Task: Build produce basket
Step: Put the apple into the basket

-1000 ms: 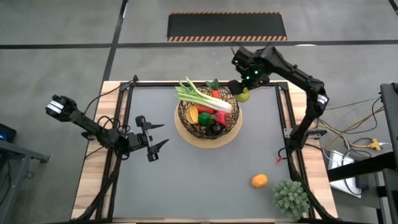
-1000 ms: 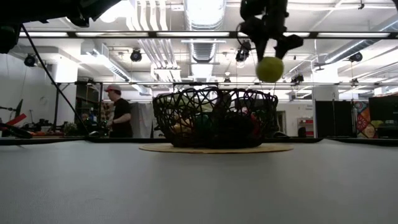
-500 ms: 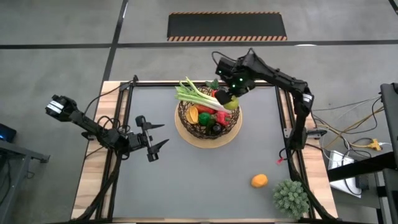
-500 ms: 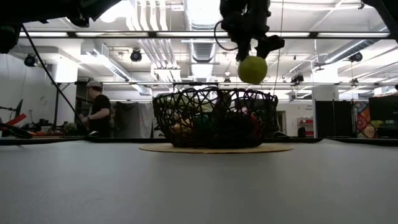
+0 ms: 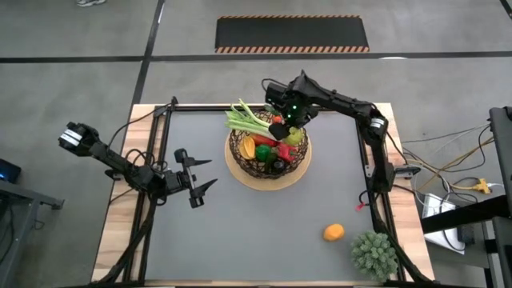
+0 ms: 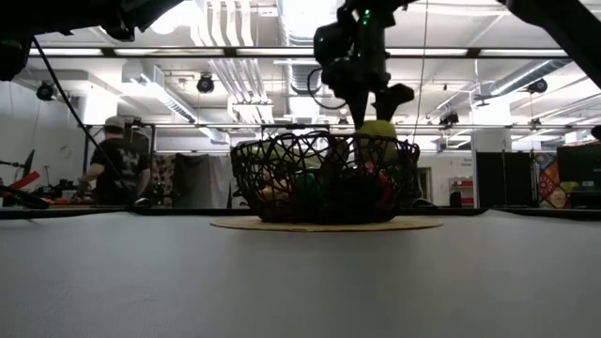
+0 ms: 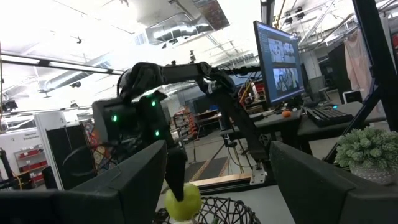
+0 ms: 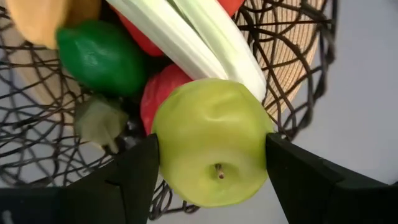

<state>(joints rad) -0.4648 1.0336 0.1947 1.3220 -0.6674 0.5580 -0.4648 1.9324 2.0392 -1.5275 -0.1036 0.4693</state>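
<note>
Over the right rim of the basket [image 5: 268, 156], the right claw [image 5: 286, 128] holds a green apple [image 8: 211, 140], its two dark fingers [image 8: 134, 177] pressed against the fruit's sides. In the low view the apple [image 6: 377, 134] sits at the level of the basket's top edge, just above the produce inside. The basket, a dark open lattice on a pale round wooden disc [image 5: 240, 178], stands at the far middle of the desk [image 5: 264, 232]. It already carries a long white-green leek [image 5: 250, 122] lying across the top, a red pepper [image 5: 265, 152], a yellow pepper [image 5: 249, 147] and a green pepper [image 8: 99, 56]. An orange [image 5: 334, 232] lies alone on the desk near the front right, just beside a spiky green plant [image 5: 374, 254] at the corner. The left claw [image 5: 200, 177] hovers over the left part of the desk, well apart from the basket, its fingers spread wide with nothing between them. In the room behind, a person [image 6: 115, 169] stands at the far left
</note>
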